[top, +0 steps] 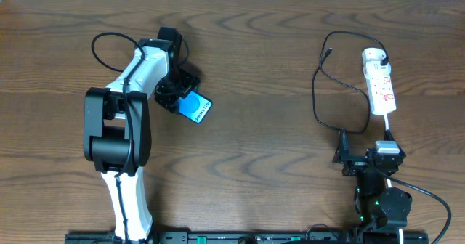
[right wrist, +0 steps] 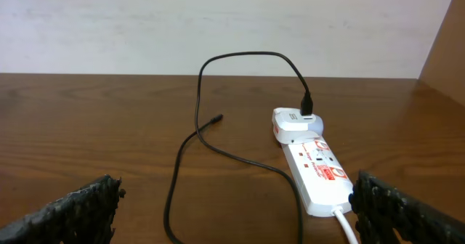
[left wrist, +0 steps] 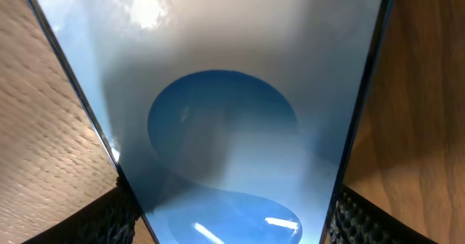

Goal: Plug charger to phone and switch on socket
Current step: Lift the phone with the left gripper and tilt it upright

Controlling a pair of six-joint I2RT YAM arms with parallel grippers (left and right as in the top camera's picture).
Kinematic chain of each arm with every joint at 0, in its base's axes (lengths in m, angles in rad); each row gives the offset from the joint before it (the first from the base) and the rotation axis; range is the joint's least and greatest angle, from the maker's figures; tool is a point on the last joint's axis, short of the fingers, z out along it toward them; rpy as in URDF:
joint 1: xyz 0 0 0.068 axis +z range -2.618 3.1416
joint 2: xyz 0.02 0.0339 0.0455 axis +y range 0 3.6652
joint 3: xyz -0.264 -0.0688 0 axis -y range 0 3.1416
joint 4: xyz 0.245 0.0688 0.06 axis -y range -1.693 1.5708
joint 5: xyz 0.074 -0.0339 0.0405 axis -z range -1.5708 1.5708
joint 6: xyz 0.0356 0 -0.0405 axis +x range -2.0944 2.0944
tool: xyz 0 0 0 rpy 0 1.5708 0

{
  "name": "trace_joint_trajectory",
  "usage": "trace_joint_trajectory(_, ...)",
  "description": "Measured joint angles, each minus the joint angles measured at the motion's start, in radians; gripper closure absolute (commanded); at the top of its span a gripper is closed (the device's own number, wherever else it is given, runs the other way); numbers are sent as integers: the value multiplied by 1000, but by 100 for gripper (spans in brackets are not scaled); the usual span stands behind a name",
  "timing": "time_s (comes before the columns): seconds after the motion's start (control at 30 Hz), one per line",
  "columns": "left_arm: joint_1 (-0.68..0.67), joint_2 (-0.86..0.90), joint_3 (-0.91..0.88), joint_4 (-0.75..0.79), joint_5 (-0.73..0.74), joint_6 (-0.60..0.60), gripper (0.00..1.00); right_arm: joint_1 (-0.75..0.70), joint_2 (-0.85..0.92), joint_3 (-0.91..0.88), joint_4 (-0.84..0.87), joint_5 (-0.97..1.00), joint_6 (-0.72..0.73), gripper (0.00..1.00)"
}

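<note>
The phone point(top: 197, 111) lies slanted on the table at centre left, its cyan screen up. My left gripper point(top: 174, 93) is over its upper end. In the left wrist view the phone point(left wrist: 232, 91) fills the frame, and my left gripper point(left wrist: 234, 226) has a finger pressed on each long edge. The white socket strip point(top: 380, 84) lies at the far right. The black charger cable point(top: 317, 99) runs from a white adapter on the strip and loops left, with its free tip point(top: 328, 51) on the table. My right gripper point(top: 361, 163) is open and empty, near the front edge, below the strip. In the right wrist view the charger point(right wrist: 197, 106), the socket strip point(right wrist: 312, 168) and my right gripper point(right wrist: 236, 226) all show.
The strip's white cord point(top: 388, 128) runs toward my right arm. The cable's lowest loop point(top: 343, 132) lies just ahead of my right gripper. A pale wall point(right wrist: 218, 19) stands behind the table's far edge. My left arm's black cable point(top: 102, 44) loops at upper left.
</note>
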Motion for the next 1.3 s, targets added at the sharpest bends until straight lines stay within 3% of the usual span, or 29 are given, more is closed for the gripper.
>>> trace_joint_trajectory(0.43, -2, -2, -5, -7, 186, 89, 34, 0, 0, 0, 0, 0, 0, 1)
trace_joint_trajectory(1.3, -7, -2, -5, -8, 739, 224, 34, 0, 0, 0, 0, 0, 0, 1)
